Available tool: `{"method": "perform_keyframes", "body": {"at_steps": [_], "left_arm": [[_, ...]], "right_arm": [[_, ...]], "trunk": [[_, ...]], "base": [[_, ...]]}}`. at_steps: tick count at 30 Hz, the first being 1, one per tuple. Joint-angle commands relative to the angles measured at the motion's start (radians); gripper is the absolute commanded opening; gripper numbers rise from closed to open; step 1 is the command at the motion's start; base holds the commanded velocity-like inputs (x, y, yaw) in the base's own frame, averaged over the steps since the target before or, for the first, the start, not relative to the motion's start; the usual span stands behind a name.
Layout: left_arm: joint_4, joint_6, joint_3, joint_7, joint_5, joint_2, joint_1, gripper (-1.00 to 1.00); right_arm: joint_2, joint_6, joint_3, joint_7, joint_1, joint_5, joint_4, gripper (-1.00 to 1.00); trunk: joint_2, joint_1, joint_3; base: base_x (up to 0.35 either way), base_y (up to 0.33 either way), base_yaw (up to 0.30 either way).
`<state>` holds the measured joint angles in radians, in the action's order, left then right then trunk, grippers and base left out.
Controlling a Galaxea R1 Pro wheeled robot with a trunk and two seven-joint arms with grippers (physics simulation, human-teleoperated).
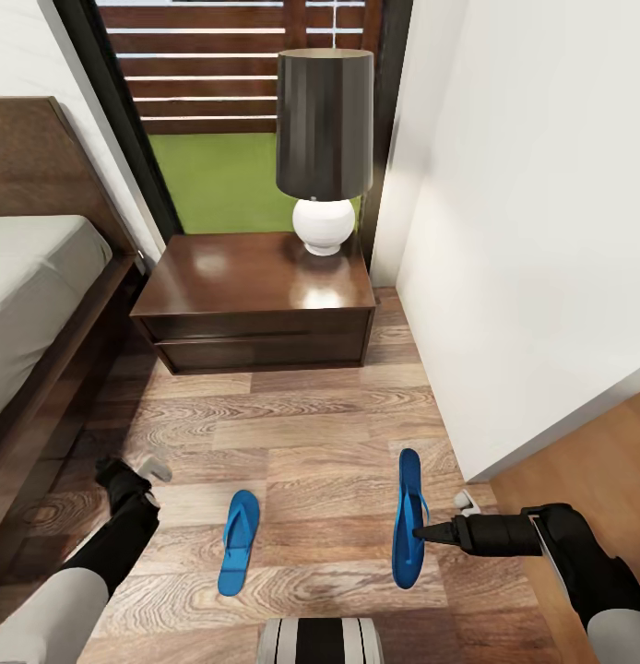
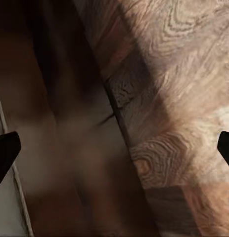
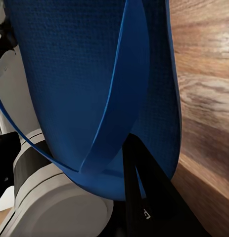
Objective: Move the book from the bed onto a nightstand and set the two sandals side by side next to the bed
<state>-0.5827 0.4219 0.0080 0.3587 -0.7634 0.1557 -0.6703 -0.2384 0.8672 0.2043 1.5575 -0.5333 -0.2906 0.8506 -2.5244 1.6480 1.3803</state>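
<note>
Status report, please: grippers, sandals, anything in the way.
Right gripper shut on right sandal. Left gripper open, empty, beside bed. Left sandal flat on floor, apart. Nothing blocking.

The right gripper (image 1: pixel 420 532) touches one sandal (image 1: pixel 408 516). The other sandal (image 1: pixel 238 540) lies on the floor (image 1: pixel 311 433) to its left; the nightstand (image 1: pixel 255 300), bearing the lamp (image 1: pixel 324 148), stands beyond, bed (image 1: pixel 34 314) far left.

Two blue sandals (image 1: pixel 238 542) (image 1: pixel 408 518) apart, left one on floor, right one held up, tilted edgewise.
</note>
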Motion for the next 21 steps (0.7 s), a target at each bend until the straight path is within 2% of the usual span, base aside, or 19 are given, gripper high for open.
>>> {"method": "perform_keyframes", "body": {"at_steps": [1,3,4,5,8,9,10,11,12,15,17,19,21], "left_arm": [[0.025,0.004,-0.013,-0.002,-0.023,-0.007,0.008,1.00],[0.053,0.004,-0.056,-0.002,-0.056,-0.019,0.014,1.00],[0.066,0.005,-0.101,-0.002,-0.088,-0.026,0.017,1.00],[0.074,0.005,-0.127,-0.002,-0.105,-0.029,0.018,1.00],[0.158,0.007,-0.293,0.000,-0.209,-0.038,0.022,1.00],[0.214,0.008,-0.371,0.001,-0.255,-0.039,0.022,1.00],[0.266,0.009,-0.479,0.003,-0.326,-0.040,0.023,1.00],[0.280,0.010,-0.532,0.004,-0.366,-0.040,0.023,1.00],[0.284,0.011,-0.556,0.004,-0.385,-0.039,0.023,1.00],[0.298,0.024,-0.654,0.005,-0.471,-0.036,0.023,1.00],[0.300,0.027,-0.672,0.004,-0.495,-0.029,0.023,1.00],[0.299,0.026,-0.687,0.008,-0.533,-0.004,0.023,1.00],[0.293,0.025,-0.690,0.039,-0.556,0.016,0.023,1.00]], "right_arm": [[0.001,0.015,0.003,0.013,-0.001,-0.010,0.001,-1.00],[0.001,0.015,0.003,0.013,-0.001,-0.009,0.001,-1.00],[0.001,0.015,0.003,0.013,-0.001,-0.010,0.001,-1.00],[0.001,0.015,0.003,0.013,-0.001,-0.010,0.001,-1.00],[0.001,0.015,0.003,0.013,-0.001,-0.010,0.001,-1.00],[0.001,0.015,0.003,0.013,-0.001,-0.010,0.001,-1.00],[0.001,0.015,0.003,0.013,-0.001,-0.010,0.001,-1.00],[0.001,0.015,0.003,0.013,-0.001,-0.010,0.001,-1.00],[0.001,0.015,0.003,0.013,-0.001,-0.010,0.001,-1.00],[0.001,0.015,0.002,0.013,-0.001,-0.010,0.001,-1.00],[0.001,0.015,0.002,0.013,-0.001,-0.010,0.001,-1.00],[0.001,0.015,0.001,0.012,-0.001,-0.010,0.001,-1.00],[0.002,0.015,0.001,0.012,-0.001,-0.010,0.001,-1.00]], "trunk": [[0.000,0.000,0.001],[0.000,0.000,0.001],[0.000,0.000,0.001],[0.000,0.000,0.001],[0.000,0.000,0.001],[0.000,0.000,0.001],[0.000,0.000,0.001],[0.000,0.000,0.001],[0.000,0.000,0.001],[0.000,0.000,0.001],[0.000,0.000,0.001],[0.000,0.000,0.001],[0.000,0.000,0.001]], "base": [[0.000,0.000,0.000],[0.000,0.000,0.000],[0.000,0.000,0.000],[0.000,0.000,0.000],[0.000,0.000,0.000],[0.000,0.000,0.000],[0.000,0.000,0.000],[0.000,0.000,0.000],[0.000,0.000,0.000],[0.000,0.000,0.000],[0.000,0.000,0.000],[0.000,0.000,0.000],[0.000,0.000,0.000]]}}
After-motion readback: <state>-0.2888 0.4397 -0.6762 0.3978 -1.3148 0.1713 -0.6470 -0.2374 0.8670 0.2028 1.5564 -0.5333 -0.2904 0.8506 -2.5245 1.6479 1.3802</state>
